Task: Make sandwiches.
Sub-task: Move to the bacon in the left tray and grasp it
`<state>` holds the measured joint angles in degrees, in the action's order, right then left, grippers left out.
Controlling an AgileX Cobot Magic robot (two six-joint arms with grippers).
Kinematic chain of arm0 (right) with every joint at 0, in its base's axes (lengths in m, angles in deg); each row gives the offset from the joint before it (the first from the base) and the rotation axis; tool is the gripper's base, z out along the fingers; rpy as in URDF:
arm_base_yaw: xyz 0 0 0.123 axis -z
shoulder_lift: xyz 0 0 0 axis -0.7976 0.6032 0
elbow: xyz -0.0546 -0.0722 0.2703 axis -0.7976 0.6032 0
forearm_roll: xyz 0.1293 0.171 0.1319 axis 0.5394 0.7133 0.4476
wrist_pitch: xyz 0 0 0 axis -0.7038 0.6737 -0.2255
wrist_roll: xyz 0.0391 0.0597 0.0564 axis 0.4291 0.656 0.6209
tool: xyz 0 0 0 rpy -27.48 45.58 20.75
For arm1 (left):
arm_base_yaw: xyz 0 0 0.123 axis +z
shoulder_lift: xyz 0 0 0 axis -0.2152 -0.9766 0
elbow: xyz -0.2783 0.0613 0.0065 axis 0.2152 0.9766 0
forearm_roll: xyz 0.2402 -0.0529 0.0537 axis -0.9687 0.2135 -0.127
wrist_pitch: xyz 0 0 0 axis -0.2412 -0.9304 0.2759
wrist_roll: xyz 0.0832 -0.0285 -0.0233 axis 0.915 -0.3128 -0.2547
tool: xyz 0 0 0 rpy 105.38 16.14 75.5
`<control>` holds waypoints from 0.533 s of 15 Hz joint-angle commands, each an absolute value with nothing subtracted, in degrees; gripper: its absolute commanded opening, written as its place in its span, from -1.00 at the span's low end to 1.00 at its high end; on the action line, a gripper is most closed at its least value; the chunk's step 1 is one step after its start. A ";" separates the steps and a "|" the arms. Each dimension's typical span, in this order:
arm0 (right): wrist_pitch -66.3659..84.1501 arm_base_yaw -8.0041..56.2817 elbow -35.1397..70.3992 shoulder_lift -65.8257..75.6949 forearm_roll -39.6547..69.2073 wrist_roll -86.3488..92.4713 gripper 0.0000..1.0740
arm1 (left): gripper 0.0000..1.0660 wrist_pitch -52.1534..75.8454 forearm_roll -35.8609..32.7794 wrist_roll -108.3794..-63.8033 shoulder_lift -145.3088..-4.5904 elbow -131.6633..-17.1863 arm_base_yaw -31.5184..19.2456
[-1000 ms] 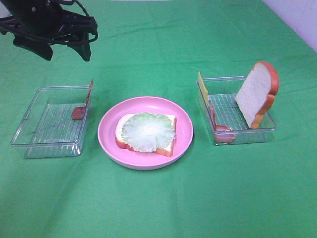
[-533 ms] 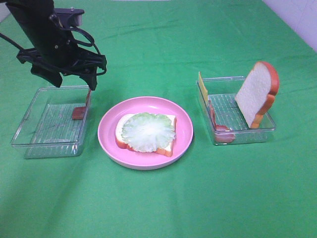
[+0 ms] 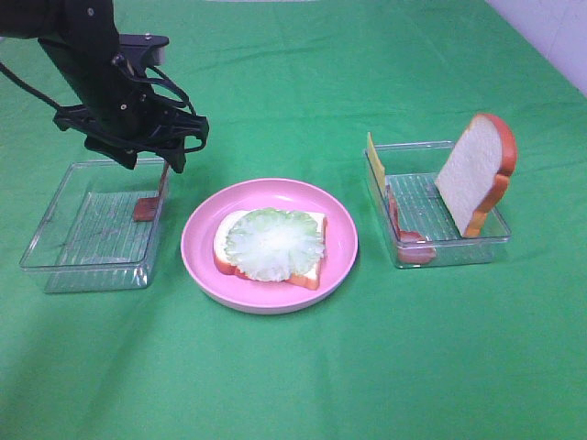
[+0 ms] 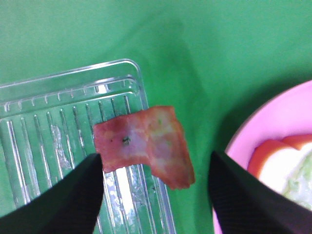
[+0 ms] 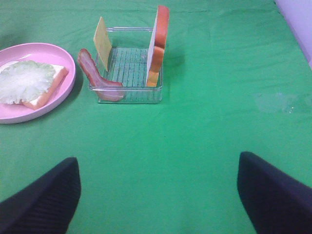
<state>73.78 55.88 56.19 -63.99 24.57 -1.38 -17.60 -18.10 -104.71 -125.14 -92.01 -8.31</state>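
The sandwich in progress is a white bread slice [image 3: 314, 272] with a pale green lettuce leaf [image 3: 273, 243] on top, lying on the pink plate [image 3: 196, 240]. A reddish-brown bacon strip [image 3: 160, 188] leans on the right wall of the left clear tray [image 3: 64, 229]. My left gripper [image 3: 150, 163] hangs open just above it. In the left wrist view the bacon [image 4: 144, 144] lies between the two spread fingers [image 4: 63, 195]. My right gripper [image 5: 157, 161] is open and empty, well short of the right tray [image 5: 129, 92]; it is out of the exterior view.
The right tray [image 3: 449, 247] holds an upright bread slice [image 3: 475, 174], a yellow cheese square [image 3: 374, 160] and another bacon strip [image 3: 396, 218]. These show in the right wrist view too: bread [image 5: 158, 44], cheese [image 5: 102, 41], bacon [image 5: 97, 73]. Green cloth covers the table.
My left arm has come down and to the right, from the far left corner to just above the bacon at the left tray's right wall. Nothing else moved.
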 commanded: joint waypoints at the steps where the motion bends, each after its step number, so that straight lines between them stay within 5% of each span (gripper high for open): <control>1: 73.15 56.28 56.30 -64.85 24.75 -1.26 0.52 | -0.26 -17.15 -18.16 -105.06 -125.54 -92.19 -8.31; 8: 73.15 56.28 56.30 -64.85 24.75 -1.26 0.52 | -1.00 -17.26 -17.47 -105.06 -126.23 -92.19 -8.31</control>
